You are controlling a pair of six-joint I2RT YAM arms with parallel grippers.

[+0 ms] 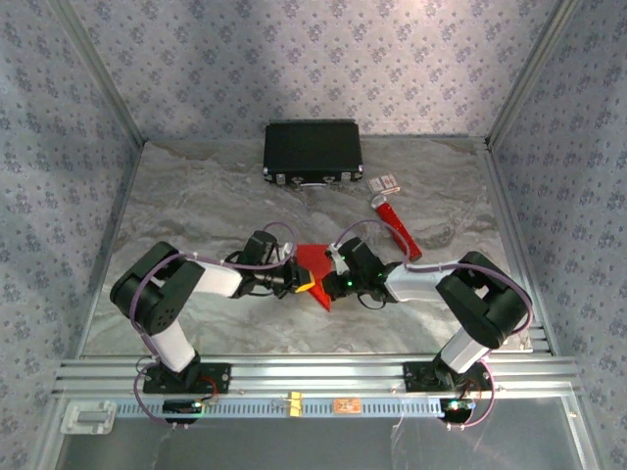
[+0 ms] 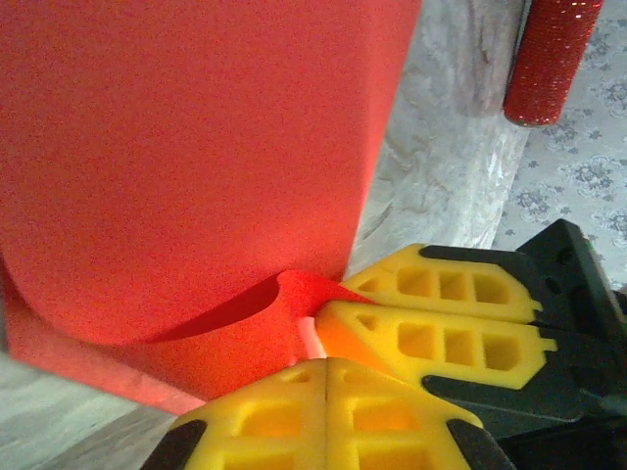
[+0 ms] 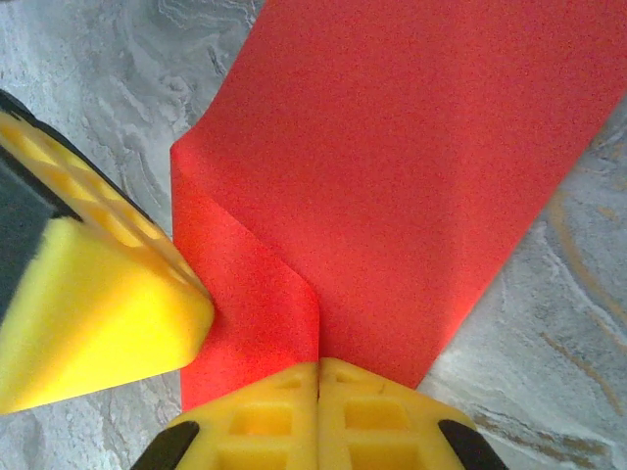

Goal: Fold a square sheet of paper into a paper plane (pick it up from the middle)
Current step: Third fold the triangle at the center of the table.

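The square sheet of paper (image 1: pixel 314 260) is a creased bright red shape lying on the table between both grippers. In the right wrist view one flap of the paper (image 3: pixel 411 166) is folded over, and its fold edge runs straight into the closed seam of my right gripper (image 3: pixel 318 364), which is shut on that flap. In the left wrist view the paper (image 2: pixel 186 147) curls up at its near corner toward the right gripper's fingers (image 2: pixel 431 338). My left gripper (image 2: pixel 326 360) is shut, its tips touching the paper's edge. In the top view the left gripper (image 1: pixel 301 280) and right gripper (image 1: pixel 334 275) nearly meet.
A black case (image 1: pixel 312 152) stands at the back of the table. A red stick-like tube (image 1: pixel 395 225) (image 2: pixel 549 59) lies to the right of the paper, with a small white and red box (image 1: pixel 385 183) beyond it. Metal frame rails (image 1: pixel 294 370) run along the near edge.
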